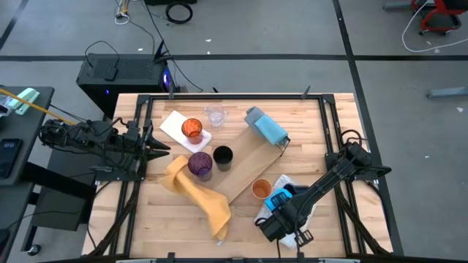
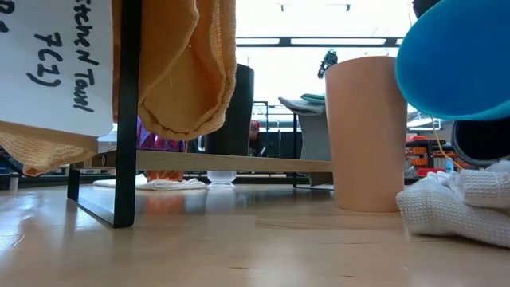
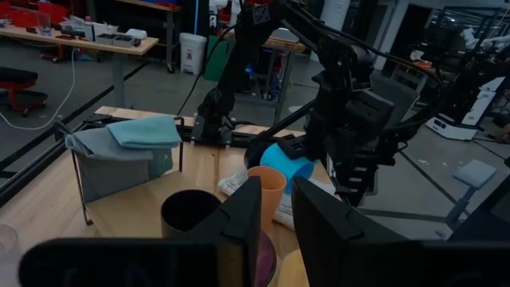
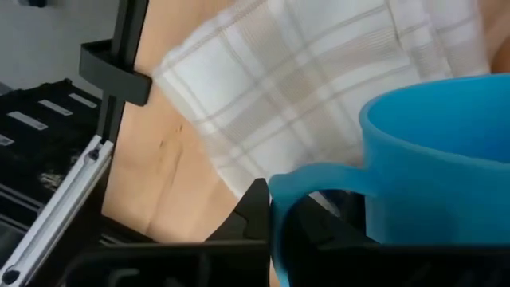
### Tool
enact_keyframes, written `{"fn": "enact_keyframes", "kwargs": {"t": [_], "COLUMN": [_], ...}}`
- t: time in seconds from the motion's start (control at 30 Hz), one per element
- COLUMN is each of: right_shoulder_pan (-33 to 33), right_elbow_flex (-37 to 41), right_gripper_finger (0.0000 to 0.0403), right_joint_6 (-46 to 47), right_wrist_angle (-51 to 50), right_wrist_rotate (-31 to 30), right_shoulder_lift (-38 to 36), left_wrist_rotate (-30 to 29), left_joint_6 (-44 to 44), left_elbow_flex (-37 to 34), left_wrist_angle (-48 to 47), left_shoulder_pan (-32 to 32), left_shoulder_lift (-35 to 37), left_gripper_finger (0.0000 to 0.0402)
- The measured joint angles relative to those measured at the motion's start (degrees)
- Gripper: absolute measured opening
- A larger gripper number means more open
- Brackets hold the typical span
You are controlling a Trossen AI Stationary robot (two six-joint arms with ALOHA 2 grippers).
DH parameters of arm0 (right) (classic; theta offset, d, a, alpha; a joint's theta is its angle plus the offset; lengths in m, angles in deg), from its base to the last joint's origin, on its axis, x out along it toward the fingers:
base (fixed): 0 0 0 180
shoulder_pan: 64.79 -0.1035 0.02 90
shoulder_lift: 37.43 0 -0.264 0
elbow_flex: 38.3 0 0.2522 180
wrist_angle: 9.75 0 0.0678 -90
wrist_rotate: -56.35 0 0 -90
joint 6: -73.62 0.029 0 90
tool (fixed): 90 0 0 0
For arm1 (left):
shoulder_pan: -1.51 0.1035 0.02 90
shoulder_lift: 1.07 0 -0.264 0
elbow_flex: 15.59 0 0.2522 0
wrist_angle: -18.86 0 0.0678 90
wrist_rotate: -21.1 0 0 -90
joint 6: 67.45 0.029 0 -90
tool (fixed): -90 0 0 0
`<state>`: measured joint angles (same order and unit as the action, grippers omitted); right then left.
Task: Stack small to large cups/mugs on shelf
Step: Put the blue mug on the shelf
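Note:
My right gripper (image 1: 278, 207) is at the near right of the table, shut on the bright blue mug (image 1: 280, 196), over a white plaid towel (image 1: 296, 201). An orange cup (image 1: 261, 188) stands just left of the mug on the table beside the slanted wooden shelf board (image 1: 245, 164). The black cup (image 1: 222, 156) and the purple cup (image 1: 200, 164) stand near the board's left side. Farther back stand a red-tinted cup (image 1: 192, 129) and a clear cup (image 1: 215, 115). My left gripper (image 3: 276, 231) waits open at the table's left edge, holding nothing. My right gripper holds the blue mug by its handle (image 4: 315, 177). One dark finger (image 4: 253, 206) lies against the handle's outer side and the other shows dark inside the loop. The fingers come steeply from above. The mug is held clear above the towel.
A blue-grey folded cloth (image 1: 265, 126) lies at the board's far end. A yellow towel (image 1: 197, 193) trails toward the near edge. A white napkin (image 1: 175, 126) lies under the red-tinted cup. Black frame rails (image 1: 146, 109) run along the table's sides.

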<state>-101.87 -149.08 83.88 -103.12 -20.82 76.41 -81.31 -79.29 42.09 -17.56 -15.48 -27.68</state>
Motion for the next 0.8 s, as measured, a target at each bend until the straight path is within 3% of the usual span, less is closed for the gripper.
{"fn": "enact_keyframes", "kwargs": {"t": [0.4,0.8], "right_shoulder_pan": [-0.61,-0.92], "right_elbow_flex": [-3.40,-12.67], "right_gripper_finger": [0.0010,0.0010], "right_joint_6": [-1.50,1.27], "right_wrist_angle": [0.30,0.48], "right_wrist_rotate": [0.58,-1.72], "right_shoulder_lift": [0.02,0.00], "left_wrist_rotate": [0.00,0.00], "left_joint_6": [0.02,0.26], "left_elbow_flex": [0.00,0.00], "left_wrist_angle": [-0.11,-0.28], "left_shoulder_pan": [0.00,0.00], "left_shoulder_lift": [0.02,0.02], "left_gripper_finger": [0.0078,0.0078]}}
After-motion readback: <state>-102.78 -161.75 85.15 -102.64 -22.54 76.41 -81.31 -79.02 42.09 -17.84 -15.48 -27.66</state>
